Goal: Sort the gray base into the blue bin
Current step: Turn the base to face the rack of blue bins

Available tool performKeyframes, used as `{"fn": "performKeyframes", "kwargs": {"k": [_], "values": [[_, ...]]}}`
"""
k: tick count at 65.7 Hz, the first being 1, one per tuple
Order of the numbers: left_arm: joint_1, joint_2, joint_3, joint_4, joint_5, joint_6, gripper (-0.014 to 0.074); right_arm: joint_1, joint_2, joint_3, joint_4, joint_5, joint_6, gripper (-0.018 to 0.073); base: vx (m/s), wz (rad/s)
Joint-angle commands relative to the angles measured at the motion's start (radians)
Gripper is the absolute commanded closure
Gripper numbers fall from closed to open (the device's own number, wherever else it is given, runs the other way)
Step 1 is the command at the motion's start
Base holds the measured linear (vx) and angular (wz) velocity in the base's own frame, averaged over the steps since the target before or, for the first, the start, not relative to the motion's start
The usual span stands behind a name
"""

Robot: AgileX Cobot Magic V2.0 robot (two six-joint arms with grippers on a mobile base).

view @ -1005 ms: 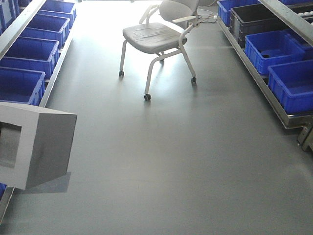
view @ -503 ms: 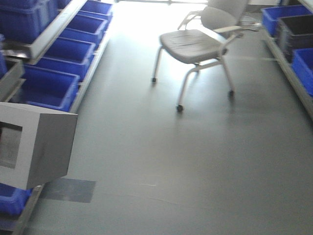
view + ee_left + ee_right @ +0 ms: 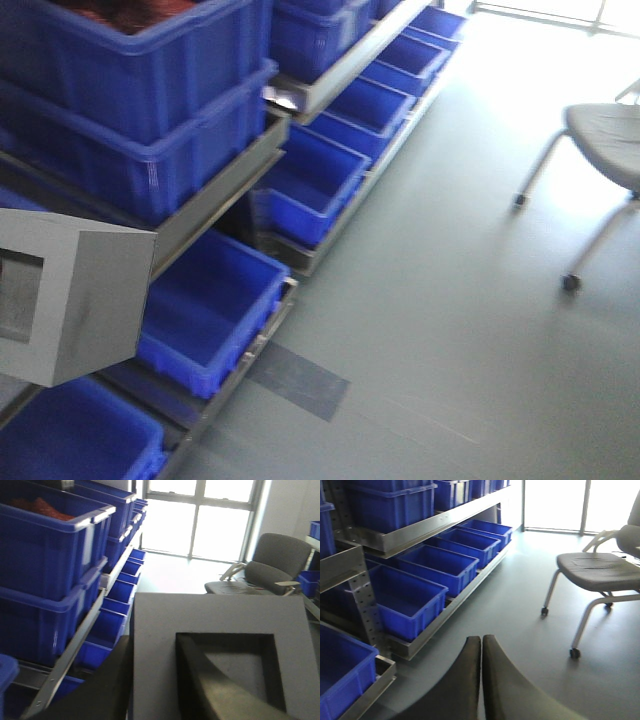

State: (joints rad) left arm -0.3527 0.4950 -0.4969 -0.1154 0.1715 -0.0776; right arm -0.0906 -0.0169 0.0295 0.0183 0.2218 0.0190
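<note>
Swinging left since half a second ago, your front view now has the steel rack (image 3: pixel 215 205) filling its left half, and the gray wheeled office chair (image 3: pixel 600 130) has slid from the upper middle to the right edge. Your gray base (image 3: pixel 70 300), a matte cube-like block with a square recessed pocket, keeps its spot at the lower left of that view, held up in the air in front of the rack.

From the left wrist you can see the left gripper (image 3: pixel 152 640) grasping the gray base (image 3: pixel 220 630). One dark finger (image 3: pixel 100 690) lies against the outside of the block, and the other reaches into the pocket, so the jaws are clenched on one wall.

Just beside the block, on the rack's lowest level, sits an open blue bin (image 3: pixel 200 290), a deep bright blue rectangular plastic crate, with more like it along the row. On the shelf above, another blue crate (image 3: pixel 150 60) holds something reddish.

Your right gripper (image 3: pixel 481 642) hangs over the smooth gray floor (image 3: pixel 520 590), its jaws pressed together on nothing, with the rack to its left.
</note>
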Motion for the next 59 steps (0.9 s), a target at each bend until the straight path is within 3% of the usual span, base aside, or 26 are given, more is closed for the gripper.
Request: {"fn": "performKeyframes", "kwargs": {"k": [1,59], "values": [[-0.002,-0.001,-0.031,-0.007,-0.110,-0.007,0.0603,0.000,-0.002,0.000,-0.007,-0.074,-0.007,0.0564,0.16,0.74],[-0.002,-0.001,-0.031,-0.007,-0.110,-0.007,0.0603,0.000,-0.002,0.000,-0.007,-0.074,-0.007,0.0564,0.12,0.64]]}}
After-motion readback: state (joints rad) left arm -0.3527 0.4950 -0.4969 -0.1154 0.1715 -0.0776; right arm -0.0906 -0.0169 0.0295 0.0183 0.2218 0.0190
